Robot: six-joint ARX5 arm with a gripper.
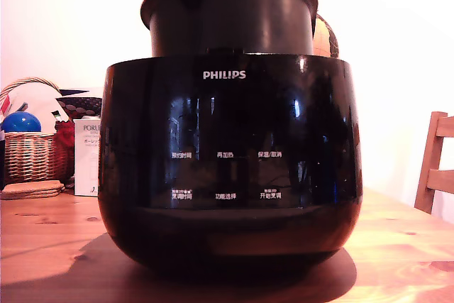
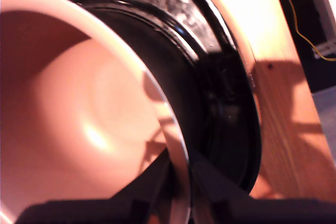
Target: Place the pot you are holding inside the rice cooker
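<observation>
The gripper (image 2: 178,195) is clamped on the pot's thin rim, one finger inside the wall and one outside. The pot (image 1: 228,15) stands partly lowered into the open top of the Philips rice cooker (image 1: 230,168), its upper wall and rim above the cooker's edge. The cooker stands on a wooden table (image 1: 397,246); a wicker basket (image 1: 32,150) sits behind at the exterior view's left.

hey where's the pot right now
In the exterior view the pot is top centre, sticking up out of the rice cooker, lower part already inside the opening. In the wrist view the gripper pinches its rim.
</observation>
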